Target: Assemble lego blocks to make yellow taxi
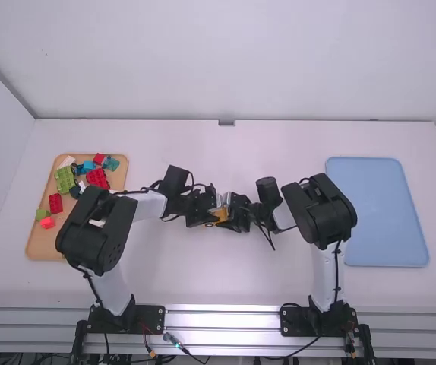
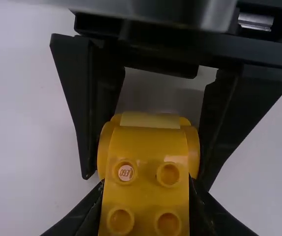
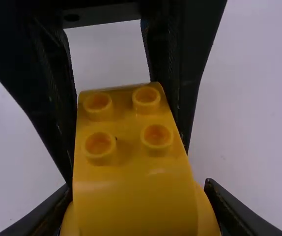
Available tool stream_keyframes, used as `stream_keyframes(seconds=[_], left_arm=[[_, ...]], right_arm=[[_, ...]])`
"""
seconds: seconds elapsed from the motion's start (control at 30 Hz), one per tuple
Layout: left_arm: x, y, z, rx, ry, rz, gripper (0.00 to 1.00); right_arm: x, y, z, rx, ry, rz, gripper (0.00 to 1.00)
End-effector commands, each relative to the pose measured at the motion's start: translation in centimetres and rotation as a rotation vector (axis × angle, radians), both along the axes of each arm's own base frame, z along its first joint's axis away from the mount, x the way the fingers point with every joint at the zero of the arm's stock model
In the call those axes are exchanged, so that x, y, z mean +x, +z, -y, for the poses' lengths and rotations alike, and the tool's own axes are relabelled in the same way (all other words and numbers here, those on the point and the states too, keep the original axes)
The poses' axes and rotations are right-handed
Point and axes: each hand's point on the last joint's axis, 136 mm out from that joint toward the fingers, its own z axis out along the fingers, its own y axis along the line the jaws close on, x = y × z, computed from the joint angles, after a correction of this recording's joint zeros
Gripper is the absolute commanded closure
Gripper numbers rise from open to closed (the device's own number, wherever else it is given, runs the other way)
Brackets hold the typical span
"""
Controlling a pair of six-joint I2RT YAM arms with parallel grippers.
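- yellow toy car (image 2: 148, 150): glossy, four round studs, bulging sides at one end
- midway between the table (image 1: 218, 281)'s left and right edges
- left gripper (image 1: 212, 217), right gripper (image 1: 233, 216): jaws both clamped on it

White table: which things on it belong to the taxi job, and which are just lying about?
Job:
yellow piece
left gripper and right gripper, both holding it

Probably lying about:
coloured blocks, perhaps spares
wooden tray under them
blue tray
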Motion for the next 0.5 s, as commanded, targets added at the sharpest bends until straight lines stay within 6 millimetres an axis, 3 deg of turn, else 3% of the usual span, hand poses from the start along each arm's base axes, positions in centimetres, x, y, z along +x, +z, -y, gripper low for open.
stream_keyframes(seconds=[0.0, 0.13, 0.4, 0.43, 0.47], left_arm=[[-0.4, 0.6, -0.1, 0.007, 0.004, 0.005, 0.6], [0.0, 1.0, -0.5, 0.002, 0.017, 0.013, 0.57], [0.3, 2.6, -0.5, -0.016, 0.02, 0.051, 0.15], [0.4, 3.1, -0.4, -0.02, 0.017, 0.065, 0.01], [0.4, 3.2, -0.4, -0.021, 0.017, 0.068, 0.01]], right_arm=[[0.1, -0.5, 0.1, -0.016, -0.012, -0.012, 0.67], [0.1, -0.5, 0.1, -0.016, -0.012, -0.012, 0.67], [0.0, -0.6, 0.1, -0.019, -0.012, -0.016, 0.67], [0.0, -0.6, 0.1, -0.019, -0.012, -0.017, 0.66], [0.0, -0.6, 0.1, -0.019, -0.012, -0.017, 0.67]])
